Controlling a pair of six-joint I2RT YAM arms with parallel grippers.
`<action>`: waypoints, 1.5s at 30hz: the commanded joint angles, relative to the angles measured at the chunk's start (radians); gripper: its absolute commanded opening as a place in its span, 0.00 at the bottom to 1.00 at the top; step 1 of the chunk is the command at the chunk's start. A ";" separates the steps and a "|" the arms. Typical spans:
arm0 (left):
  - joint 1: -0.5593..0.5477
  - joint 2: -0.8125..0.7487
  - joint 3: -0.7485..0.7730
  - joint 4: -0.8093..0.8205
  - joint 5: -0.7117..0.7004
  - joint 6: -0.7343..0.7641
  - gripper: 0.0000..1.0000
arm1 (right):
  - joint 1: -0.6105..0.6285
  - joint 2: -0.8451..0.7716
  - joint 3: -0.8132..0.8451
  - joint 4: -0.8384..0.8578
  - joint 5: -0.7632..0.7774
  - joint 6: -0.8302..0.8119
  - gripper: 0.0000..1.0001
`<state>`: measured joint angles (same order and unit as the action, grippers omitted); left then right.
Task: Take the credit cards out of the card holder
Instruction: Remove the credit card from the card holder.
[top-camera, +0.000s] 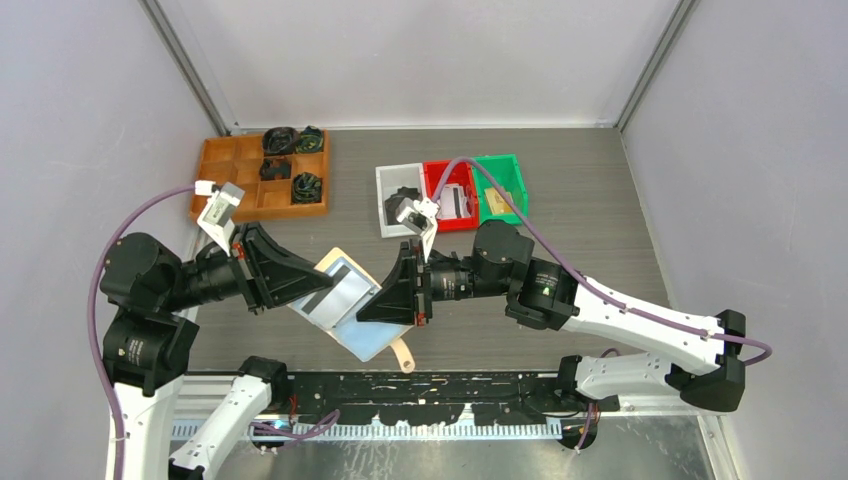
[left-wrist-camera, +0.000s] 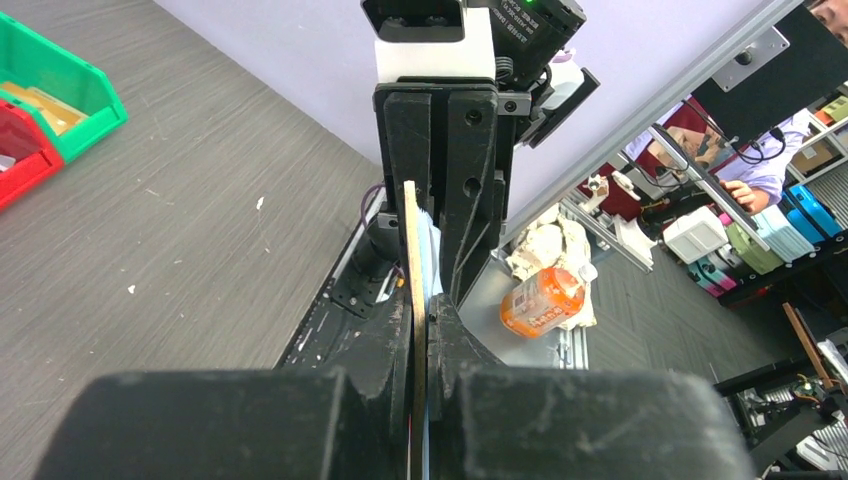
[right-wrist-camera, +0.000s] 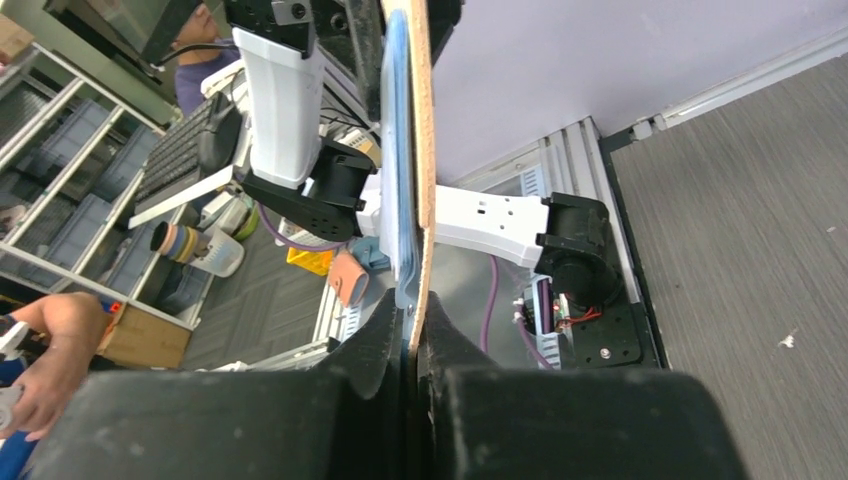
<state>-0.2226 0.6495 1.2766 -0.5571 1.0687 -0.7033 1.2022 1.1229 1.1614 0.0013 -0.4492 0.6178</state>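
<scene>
Card holder (top-camera: 352, 305): aloft, nearer me than the red bin (top-camera: 440, 172), my left tool (top-camera: 318, 283) clamping one end, my right tool (top-camera: 370, 308) pinching the opposite edge; extraction pending, next grip needs the silver-white credit card (top-camera: 340, 279) alone.

- We find bare table (top-camera: 600, 210) right of the green bin (top-camera: 503, 185) (the widest gap).
- The wooden tray (top-camera: 262, 176) blocks the far left.
- The left gripper (top-camera: 316, 290) and right gripper (top-camera: 366, 312) flank the card holder (top-camera: 358, 288).
</scene>
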 joint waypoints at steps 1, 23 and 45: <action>-0.004 0.000 0.018 0.032 -0.031 0.014 0.04 | 0.001 -0.017 0.005 0.136 -0.065 0.047 0.01; -0.003 -0.016 -0.048 0.111 0.172 -0.124 0.26 | 0.002 -0.041 0.003 0.121 -0.064 0.009 0.01; -0.003 -0.022 -0.033 -0.024 0.195 0.037 0.33 | 0.002 0.014 0.129 -0.033 -0.131 -0.013 0.01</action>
<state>-0.2234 0.6319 1.2213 -0.5564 1.2541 -0.7151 1.2045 1.1301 1.2110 -0.0425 -0.5491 0.6106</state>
